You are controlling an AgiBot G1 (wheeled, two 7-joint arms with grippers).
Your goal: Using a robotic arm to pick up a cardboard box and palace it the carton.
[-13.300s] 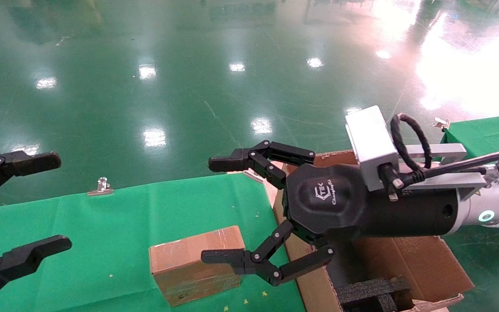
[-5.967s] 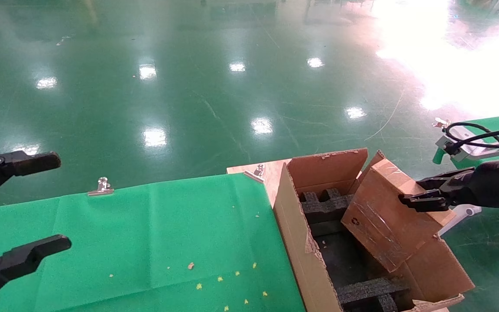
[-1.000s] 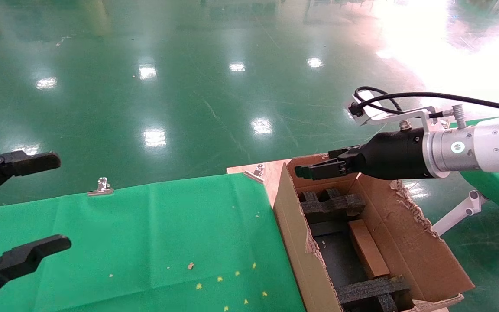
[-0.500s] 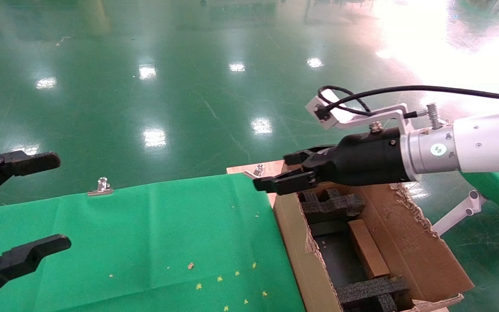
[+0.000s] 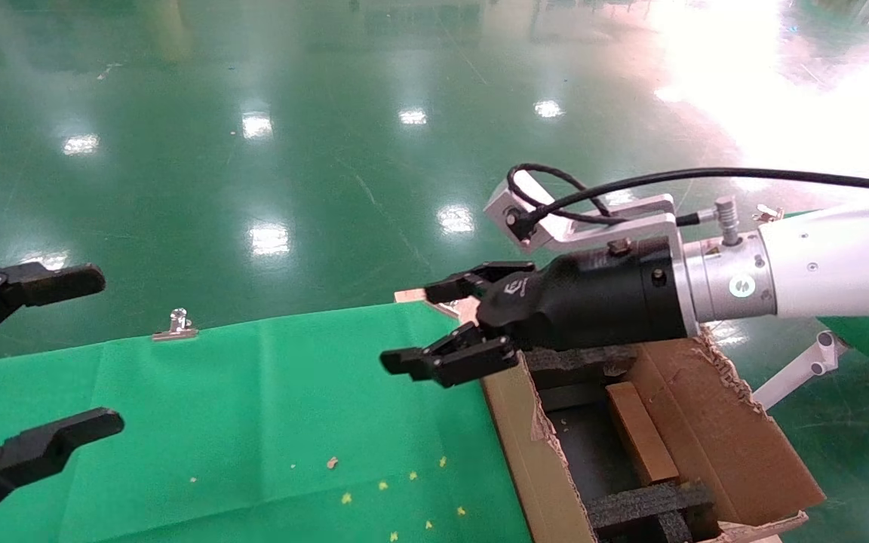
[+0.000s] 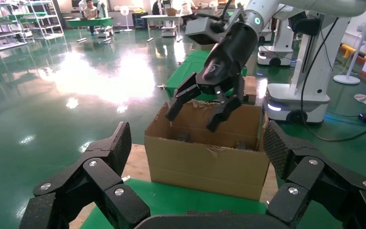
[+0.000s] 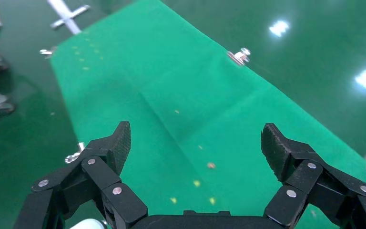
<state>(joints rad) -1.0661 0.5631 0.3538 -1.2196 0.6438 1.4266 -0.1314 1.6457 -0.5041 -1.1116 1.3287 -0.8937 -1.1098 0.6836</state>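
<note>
The left gripper is cut off at the worktop's left edge, fingers spread. The right gripper, fingers apart and empty, is held over the green cloth's right edge. The cardboard box is seen inside the carton only in the head view, partly hidden by black foam.

Pretty bright all around me, ceiling lights bouncing off the glossy green floor, with blown-out glare far right.
</note>
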